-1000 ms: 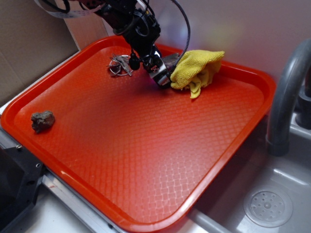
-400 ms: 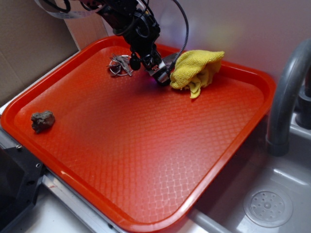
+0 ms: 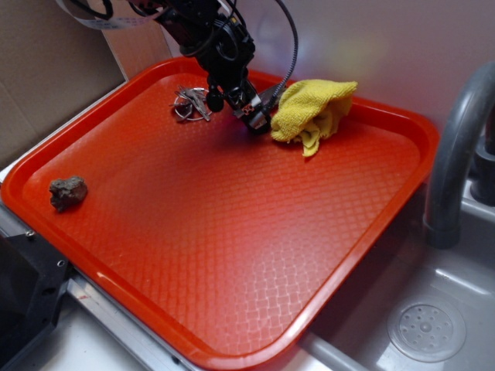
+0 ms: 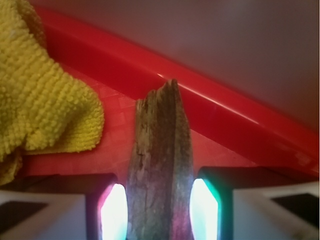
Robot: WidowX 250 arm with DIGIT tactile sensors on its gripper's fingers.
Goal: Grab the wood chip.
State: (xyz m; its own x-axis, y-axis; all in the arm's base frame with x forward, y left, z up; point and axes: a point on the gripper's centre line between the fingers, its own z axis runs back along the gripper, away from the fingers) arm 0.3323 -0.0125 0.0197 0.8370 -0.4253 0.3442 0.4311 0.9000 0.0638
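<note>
- In the wrist view the robot's pincer (image 4: 160, 210) has its two white fingers (image 4: 45, 215) one on each side of the wood chip, a rough brown-grey tapered sliver of wood (image 4: 160, 170). The pads look to be right against its flanks, so I judge the pincer closed on the chip, or within a hair of it.
- The chip stands at the bottom centre of that frame, its narrow splintered tip pointing up toward the raised rim of the red textured plastic tray (image 4: 235, 120).
- In the exterior view the pincer (image 3: 254, 116) sits at the upper centre of the frame over the far part of the tray (image 3: 232, 255); little of the chip can be made out there.
- Handling, as a judgement: light, stiff and dry, with a coarse grain that gives good friction; the thin tip could splinter. The broad middle, across the flat width where the fingers now stand, looks the soundest hold.
- To the left in the wrist view a crumpled yellow knitted cloth (image 4: 40, 90) lies just beside the chip, apparently not touching it.
- Farther out in the exterior view: a metal key ring with silver-grey keys (image 3: 190, 103) left of the pincer, and a lumpy grey-brown rock (image 3: 67, 192) well apart at the left edge.
</note>
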